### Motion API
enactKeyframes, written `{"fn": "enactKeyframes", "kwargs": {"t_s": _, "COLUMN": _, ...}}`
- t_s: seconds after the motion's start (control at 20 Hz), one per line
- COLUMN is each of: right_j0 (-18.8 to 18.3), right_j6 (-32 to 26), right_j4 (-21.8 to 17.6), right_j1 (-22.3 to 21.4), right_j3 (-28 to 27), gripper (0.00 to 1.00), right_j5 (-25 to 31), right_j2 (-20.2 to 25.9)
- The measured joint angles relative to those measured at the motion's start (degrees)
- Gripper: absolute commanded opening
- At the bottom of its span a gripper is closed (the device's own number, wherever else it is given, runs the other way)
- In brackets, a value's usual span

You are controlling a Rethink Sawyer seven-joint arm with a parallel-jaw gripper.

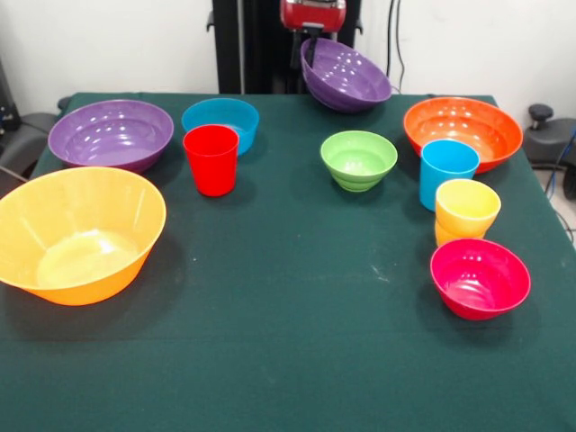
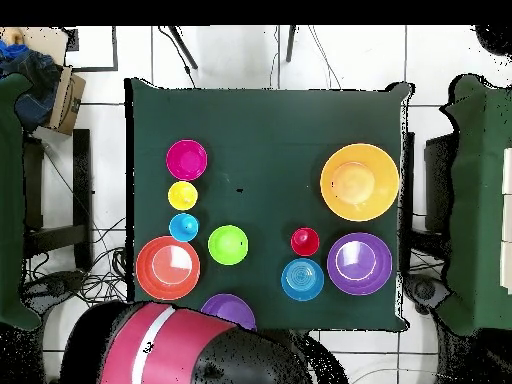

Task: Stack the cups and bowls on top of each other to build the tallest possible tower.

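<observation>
My gripper (image 1: 310,42) hangs at the far edge of the table, shut on the rim of a tilted purple bowl (image 1: 349,79); in the overhead view that bowl (image 2: 228,308) is half hidden under the arm. A second purple bowl (image 1: 110,133), a blue bowl (image 1: 220,119) and a red cup (image 1: 211,160) stand at the left. The yellow-orange bowl (image 1: 79,234) is nearest on that side. A green bowl (image 1: 358,160) sits mid-table. On the right are the orange bowl (image 1: 463,130), light blue cup (image 1: 447,171), yellow cup (image 1: 466,211) and pink bowl (image 1: 480,277).
The table wears a dark green cloth (image 1: 288,342). Cables and black stands flank it on the floor, and a cardboard box (image 2: 62,95) rests beside one corner.
</observation>
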Motion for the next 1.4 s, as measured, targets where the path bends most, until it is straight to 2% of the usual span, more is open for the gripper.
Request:
{"fn": "enactKeyframes", "kwargs": {"t_s": 0.75, "right_j0": 0.0, "right_j6": 0.0, "right_j4": -0.3, "right_j1": -0.8, "right_j3": 0.6, "gripper": 0.00, "right_j5": 0.4, "right_j2": 0.2}}
{"fn": "enactKeyframes", "kwargs": {"t_s": 0.95, "right_j0": -0.4, "right_j6": 0.0, "right_j4": -0.7, "right_j1": -3.0, "right_j3": 1.4, "gripper": 0.00, "right_j5": 2.2, "right_j2": 0.8}}
{"fn": "enactKeyframes", "kwargs": {"t_s": 1.15, "right_j0": -1.8, "right_j6": 0.0, "right_j4": -0.9, "right_j1": -7.2, "right_j3": 2.5, "gripper": 0.00, "right_j5": 7.2, "right_j2": 1.7}}
{"fn": "enactKeyframes", "kwargs": {"t_s": 1.4, "right_j0": -3.1, "right_j6": 0.0, "right_j4": -0.9, "right_j1": -10.4, "right_j3": 3.0, "gripper": 0.00, "right_j5": 12.1, "right_j2": 2.7}}
